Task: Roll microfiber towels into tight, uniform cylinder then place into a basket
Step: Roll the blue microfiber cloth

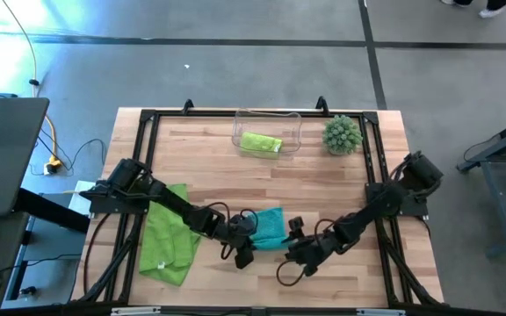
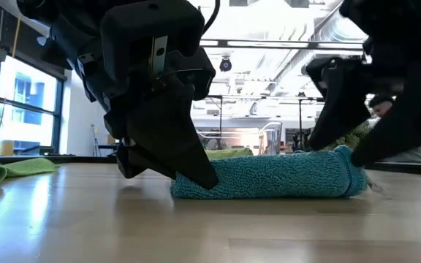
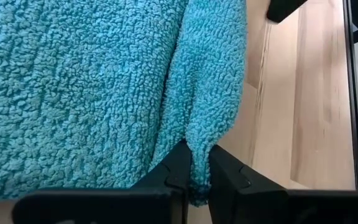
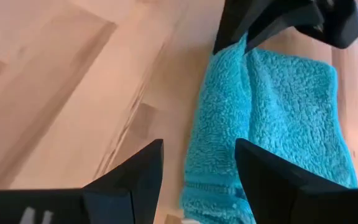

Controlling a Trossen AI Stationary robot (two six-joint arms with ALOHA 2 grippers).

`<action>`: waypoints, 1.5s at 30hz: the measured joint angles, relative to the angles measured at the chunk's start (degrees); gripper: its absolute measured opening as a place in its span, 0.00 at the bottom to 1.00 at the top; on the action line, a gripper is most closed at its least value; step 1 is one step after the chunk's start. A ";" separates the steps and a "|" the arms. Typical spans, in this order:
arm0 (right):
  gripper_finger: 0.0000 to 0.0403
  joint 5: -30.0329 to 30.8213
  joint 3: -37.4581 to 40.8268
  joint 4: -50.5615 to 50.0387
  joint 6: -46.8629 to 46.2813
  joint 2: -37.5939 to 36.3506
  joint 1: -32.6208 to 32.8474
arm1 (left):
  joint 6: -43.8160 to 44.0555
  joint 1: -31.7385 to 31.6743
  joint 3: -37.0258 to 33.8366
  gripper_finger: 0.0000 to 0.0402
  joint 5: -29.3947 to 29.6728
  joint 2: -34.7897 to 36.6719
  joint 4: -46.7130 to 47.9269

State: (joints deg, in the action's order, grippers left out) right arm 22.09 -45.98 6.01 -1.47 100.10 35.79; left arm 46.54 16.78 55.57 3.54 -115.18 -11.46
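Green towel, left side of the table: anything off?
Yes. The green towel lies crumpled and unrolled, on the tabletop under the left arm. Another green one already sits rolled in the basket.

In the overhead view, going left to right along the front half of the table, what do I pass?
Flat lime green towel → left gripper, jaws shut on the teal towel's edge → teal towel → right gripper, jaws open by the towel's other side.
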 joint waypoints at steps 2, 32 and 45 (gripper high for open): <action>0.48 0.00 0.00 0.21 0.33 1.44 -0.18 | 0.27 -0.02 0.00 0.07 -0.33 0.00 0.00; 0.04 -6.26 -0.23 -0.97 -12.86 3.91 -8.30 | -10.43 0.20 -0.39 0.25 0.18 6.29 3.98; 0.02 -38.41 -0.22 0.12 -30.59 4.07 -20.01 | -26.67 5.91 -0.26 0.30 9.49 7.46 1.22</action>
State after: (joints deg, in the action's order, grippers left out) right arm -16.32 -46.19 6.13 -32.06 104.16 15.78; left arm 19.87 22.69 55.31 13.03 -107.72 -10.24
